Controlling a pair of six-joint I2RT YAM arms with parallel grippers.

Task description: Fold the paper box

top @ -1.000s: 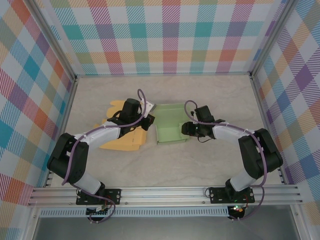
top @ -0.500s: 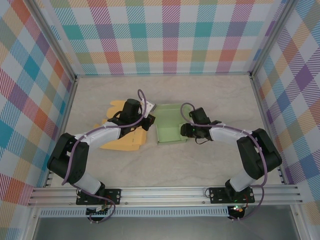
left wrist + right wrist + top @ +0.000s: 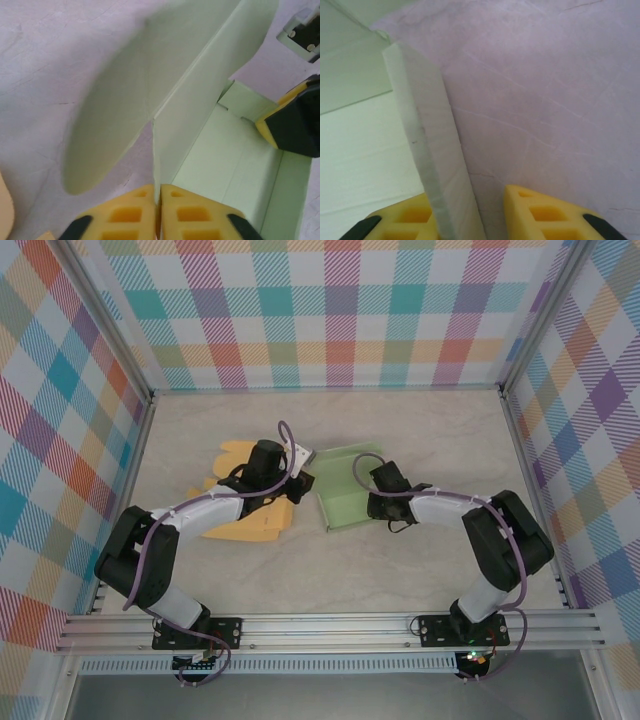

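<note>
We find the green paper box [image 3: 345, 498] near the middle of the table [image 3: 430, 430], standing as a shallow open tray between the two arms. A rounded flap [image 3: 107, 120] sticks out raised above the table outside its left wall.

The left gripper [image 3: 303, 480] meets the box at that left wall [image 3: 200, 95]. From the left wrist we see its yellow pads [image 3: 132, 216] pressed together with only the thin upright sheet between them, so they are pinching the wall at its near end. One pad sits on the flap side and the other over the box floor [image 3: 225, 165].

The right gripper [image 3: 374, 502] is at the opposite side of the box. From the right wrist, the thicker, doubled right wall [image 3: 427, 140] rises between its fingers. The inner pad [image 3: 407, 219] lies against the wall on the box side, while the outer pad [image 3: 545, 215] stands clear of it over bare table. Those fingers are therefore parted astride the wall and not squeezing it.

Inside the tray we see the inner finger of each gripper. The right gripper's black-and-yellow finger [image 3: 292, 122] shows over the floor at the far side in the left wrist view.

A flat yellow paper box [image 3: 245, 525] lies on the table just left of the green one, partly under the left arm [image 3: 200, 508].
</note>
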